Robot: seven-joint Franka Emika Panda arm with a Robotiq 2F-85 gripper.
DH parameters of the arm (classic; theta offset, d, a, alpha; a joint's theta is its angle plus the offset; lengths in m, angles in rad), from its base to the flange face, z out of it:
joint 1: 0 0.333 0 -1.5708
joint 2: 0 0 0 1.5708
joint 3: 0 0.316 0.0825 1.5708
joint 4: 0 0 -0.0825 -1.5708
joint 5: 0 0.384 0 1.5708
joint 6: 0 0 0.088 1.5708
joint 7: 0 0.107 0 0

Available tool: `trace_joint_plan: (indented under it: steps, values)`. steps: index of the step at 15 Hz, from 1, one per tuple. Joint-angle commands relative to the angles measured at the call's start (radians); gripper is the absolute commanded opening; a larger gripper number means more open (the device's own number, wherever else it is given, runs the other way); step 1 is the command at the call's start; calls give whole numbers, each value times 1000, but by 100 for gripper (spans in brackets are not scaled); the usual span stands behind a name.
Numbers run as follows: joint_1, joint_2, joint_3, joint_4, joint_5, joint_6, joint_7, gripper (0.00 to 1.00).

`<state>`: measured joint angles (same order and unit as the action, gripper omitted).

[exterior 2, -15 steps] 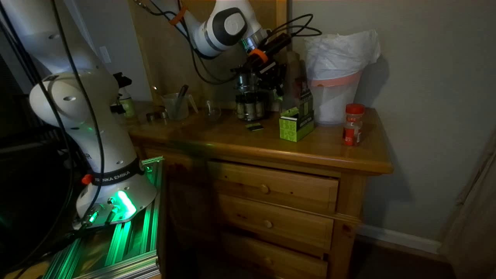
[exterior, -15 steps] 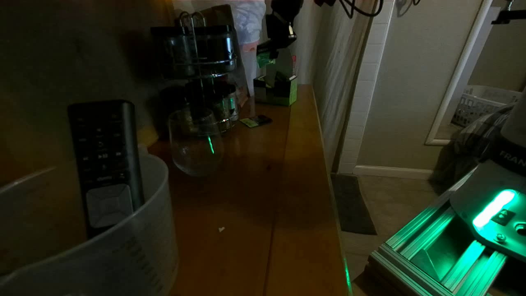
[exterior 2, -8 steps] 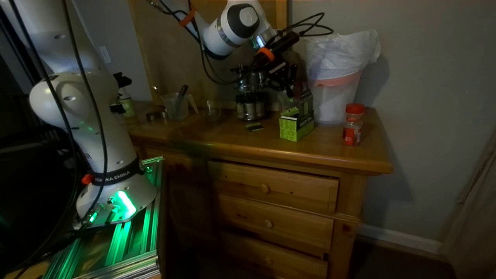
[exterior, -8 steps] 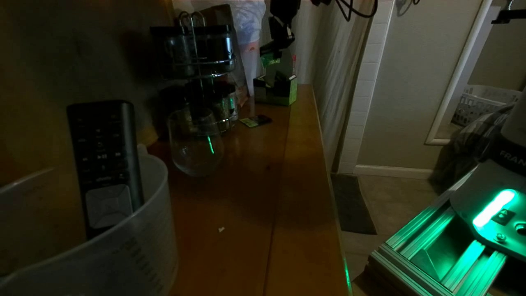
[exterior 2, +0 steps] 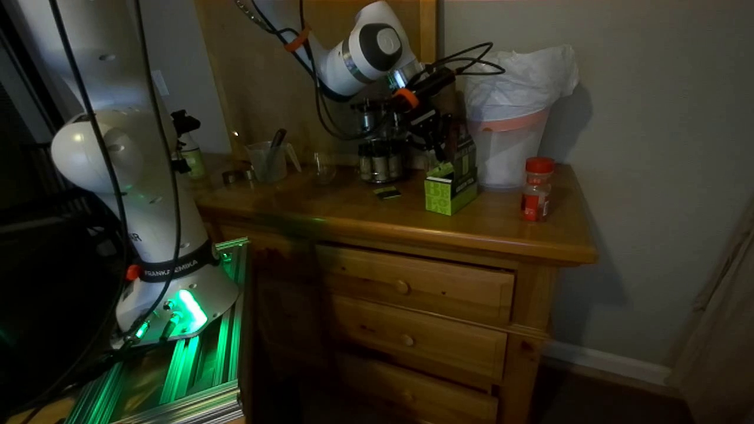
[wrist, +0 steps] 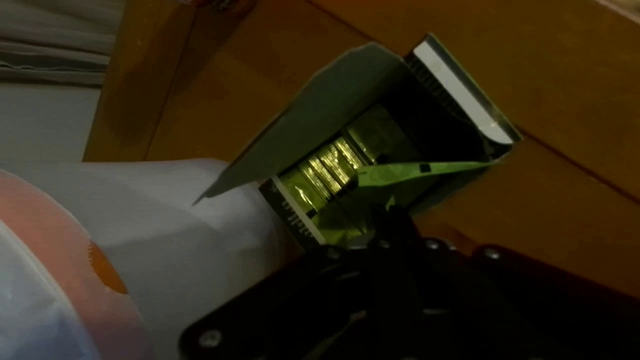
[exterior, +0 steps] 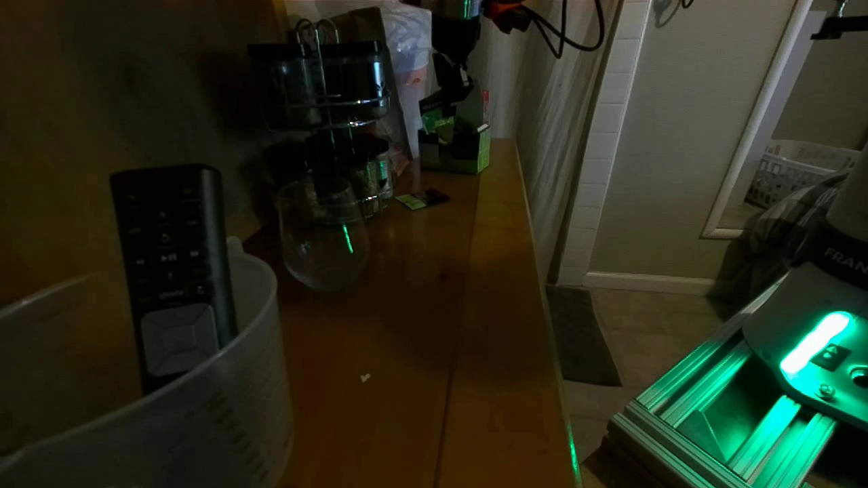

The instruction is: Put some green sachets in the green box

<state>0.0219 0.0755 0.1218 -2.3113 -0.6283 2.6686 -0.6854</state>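
The green box stands open on the wooden dresser; it also shows in an exterior view. In the wrist view its raised flap and open top are seen from above. Several green sachets with shiny gold edges stand in a row inside. My gripper is shut on one green sachet, held over the box opening. This held sachet shows below the gripper in an exterior view. How deep it reaches into the box is unclear. Another sachet lies flat on the dresser.
A spice rack with jars stands behind the loose sachet. A white-bagged bin stands close behind the box. A red-capped jar is near the dresser's edge. A glass and a jug with a remote stand farther along.
My gripper has moved towards the box and down, carrying the held sachet from above the box to its opening. The box and the loose sachet have not moved.
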Motion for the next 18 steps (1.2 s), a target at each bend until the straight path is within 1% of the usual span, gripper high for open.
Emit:
trace_joint_plan:
  steps: [1,3,6,7,8,11,12,14,15,16,18]
  values:
    - [29,50,-43,66,-150,-70,137,1]
    - [28,70,-54,86,-194,-109,193,1]
    - [27,104,-56,109,-188,-170,209,1]
    - [28,111,-51,113,-175,-185,203,19]
    - [30,116,-49,118,-171,-193,201,30]
    - [33,101,-41,114,-158,-188,188,49]
    - [33,86,-40,107,-159,-179,188,57]
    - [32,51,-38,95,-154,-163,180,71]
    - [29,8,-40,77,-159,-149,180,77]
    - [26,-19,-41,69,-160,-138,174,85]
    - [24,-58,-46,64,-164,-133,169,98]
